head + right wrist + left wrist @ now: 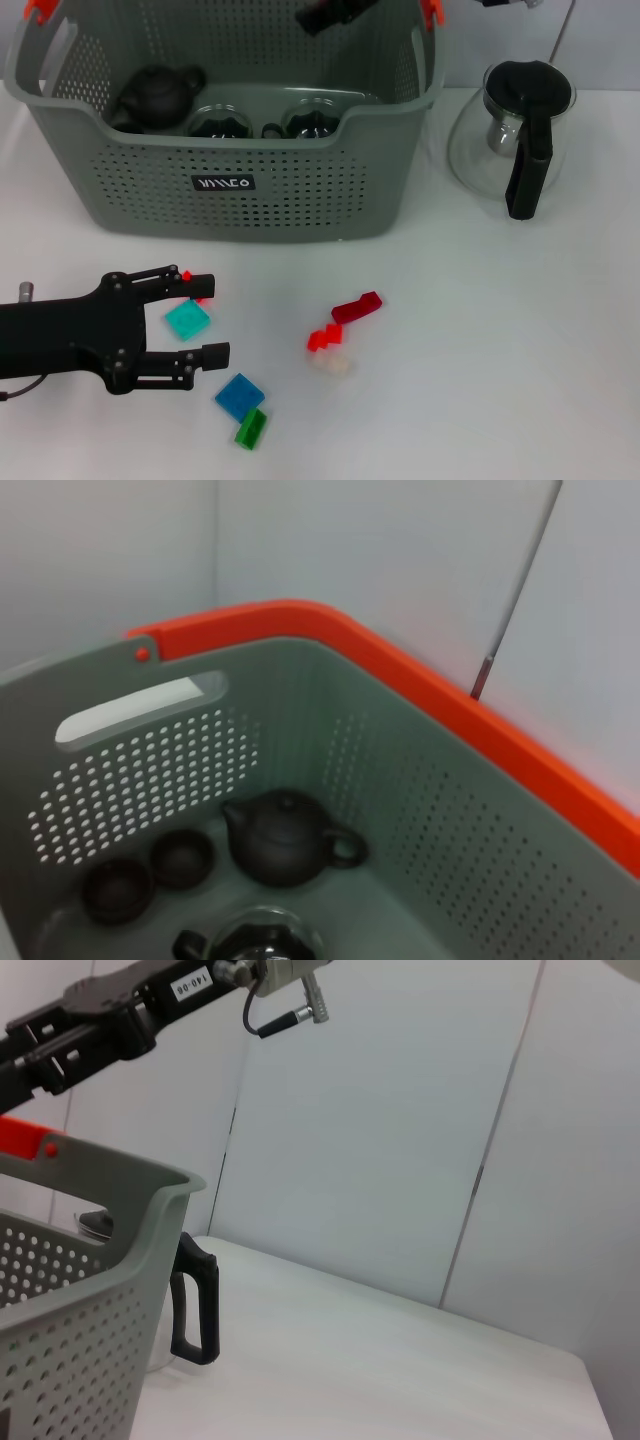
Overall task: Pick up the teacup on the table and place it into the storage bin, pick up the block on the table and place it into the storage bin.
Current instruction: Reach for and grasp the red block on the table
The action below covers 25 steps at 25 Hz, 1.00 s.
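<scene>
My left gripper [205, 318] is open low over the table at the front left. A teal block [187, 320] lies on the table below it. The grey-green storage bin [300, 190] stands at the back left. Inside it the right wrist view shows two small dark teacups [182, 855] beside a black teapot [285, 837]. No teacup shows on the table. My right gripper [335, 12] hangs above the bin's far right part. It also shows overhead in the left wrist view as the right gripper [90, 1015].
Loose blocks lie on the table: blue [239, 395], green [250, 429], red [356, 307], a small red one [323, 338] and a whitish one [332, 364]. A glass carafe [510, 135] with a black handle stands right of the bin. Two glass cups [220, 122] sit in the bin.
</scene>
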Tool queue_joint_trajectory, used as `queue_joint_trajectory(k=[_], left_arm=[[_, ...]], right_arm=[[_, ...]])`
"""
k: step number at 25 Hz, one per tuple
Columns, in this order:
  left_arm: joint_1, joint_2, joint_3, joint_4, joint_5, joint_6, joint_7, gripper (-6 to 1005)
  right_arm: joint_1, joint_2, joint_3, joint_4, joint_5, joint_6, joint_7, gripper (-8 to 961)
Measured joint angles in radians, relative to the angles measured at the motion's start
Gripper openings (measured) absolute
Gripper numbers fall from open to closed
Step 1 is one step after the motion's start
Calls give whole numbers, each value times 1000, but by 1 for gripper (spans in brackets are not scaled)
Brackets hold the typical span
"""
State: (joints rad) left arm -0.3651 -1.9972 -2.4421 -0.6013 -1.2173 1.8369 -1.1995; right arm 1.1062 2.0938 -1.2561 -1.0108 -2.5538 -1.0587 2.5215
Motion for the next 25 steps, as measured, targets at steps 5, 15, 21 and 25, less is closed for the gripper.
queue_joint_trajectory(k=[5, 15, 21, 25], left_arm=[[5, 0, 0, 0, 0, 4, -2, 854], [32, -6, -10, 0, -2, 3, 2, 855], [35, -9, -49, 13, 1, -4, 6, 855], [35, -9, -51, 32, 0, -10, 7, 855]], right_arm=[[-53, 1, -2, -116, 70, -123, -72, 816], [-204, -29, 47, -391, 211, -624, -223, 941], [-199, -32, 48, -377, 146, -774, -309, 941], [-166, -17, 23, -308, 74, -784, -375, 941]])
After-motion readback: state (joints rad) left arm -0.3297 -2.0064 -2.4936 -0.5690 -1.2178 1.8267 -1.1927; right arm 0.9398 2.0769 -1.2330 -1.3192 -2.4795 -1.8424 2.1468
